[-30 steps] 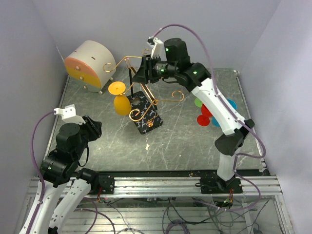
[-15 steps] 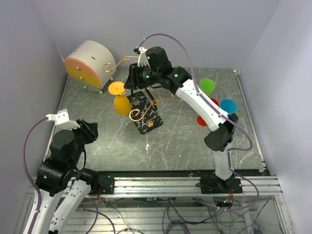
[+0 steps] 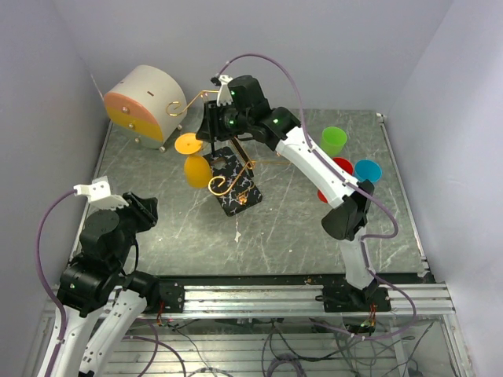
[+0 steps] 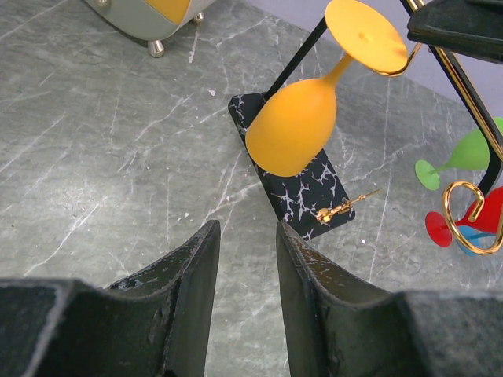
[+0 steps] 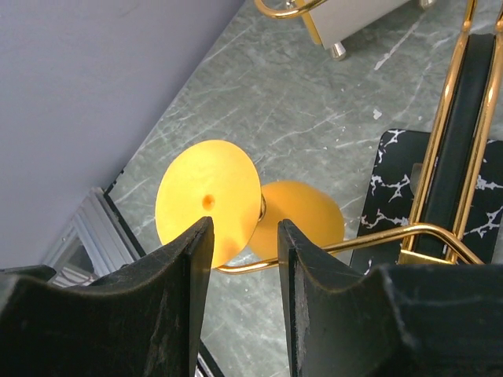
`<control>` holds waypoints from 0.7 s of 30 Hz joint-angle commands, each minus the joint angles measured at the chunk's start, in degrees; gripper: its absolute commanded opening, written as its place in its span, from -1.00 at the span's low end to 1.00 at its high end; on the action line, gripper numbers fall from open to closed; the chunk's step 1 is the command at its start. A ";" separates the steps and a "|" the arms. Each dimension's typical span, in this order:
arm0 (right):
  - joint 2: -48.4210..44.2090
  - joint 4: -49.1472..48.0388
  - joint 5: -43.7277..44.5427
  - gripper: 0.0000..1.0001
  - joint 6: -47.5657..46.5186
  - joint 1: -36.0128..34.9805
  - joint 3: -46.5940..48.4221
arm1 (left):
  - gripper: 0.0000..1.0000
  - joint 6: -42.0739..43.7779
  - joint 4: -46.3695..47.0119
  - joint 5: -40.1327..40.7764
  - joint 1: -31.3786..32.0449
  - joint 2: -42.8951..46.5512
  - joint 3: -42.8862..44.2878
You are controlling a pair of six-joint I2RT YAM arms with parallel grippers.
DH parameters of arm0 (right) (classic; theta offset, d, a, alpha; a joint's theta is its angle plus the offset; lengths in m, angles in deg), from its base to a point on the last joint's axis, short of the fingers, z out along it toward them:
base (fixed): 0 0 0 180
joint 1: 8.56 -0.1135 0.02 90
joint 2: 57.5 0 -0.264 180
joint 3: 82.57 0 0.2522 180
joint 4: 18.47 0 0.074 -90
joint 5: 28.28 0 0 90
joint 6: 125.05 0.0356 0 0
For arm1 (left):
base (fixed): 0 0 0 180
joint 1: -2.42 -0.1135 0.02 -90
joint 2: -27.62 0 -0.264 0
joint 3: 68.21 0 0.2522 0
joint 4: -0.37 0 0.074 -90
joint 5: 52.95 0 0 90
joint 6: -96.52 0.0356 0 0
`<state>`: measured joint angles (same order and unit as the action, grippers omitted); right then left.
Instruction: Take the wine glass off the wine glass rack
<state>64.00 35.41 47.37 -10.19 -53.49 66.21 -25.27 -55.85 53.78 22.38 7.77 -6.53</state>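
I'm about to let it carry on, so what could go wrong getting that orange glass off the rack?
The wine glass hangs by its foot on a thin wire arm of the wine glass rack. With the right jaws open near it, a crooked pull could snag the foot and tip the rack. The right arm reaches over the red glass and might knock it.
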 commanded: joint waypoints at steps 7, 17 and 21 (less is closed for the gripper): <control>3.14 -1.26 0.76 -0.24 -0.26 -0.85 3.33 | -0.09 -0.35 0.29 1.26 -0.19 0.36 0.02; 1.91 -3.54 -1.62 -0.27 0.39 -1.36 1.61 | -0.09 -0.38 0.27 1.37 -0.19 0.44 0.02; 0.94 -4.32 -2.76 -0.29 1.24 -1.52 1.09 | -0.09 -0.40 0.27 1.40 -0.19 0.52 0.00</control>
<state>66.51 33.51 46.45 -9.97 -54.43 67.72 -25.43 -56.13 53.82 22.38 7.77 -6.53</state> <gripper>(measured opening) 0.362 0.456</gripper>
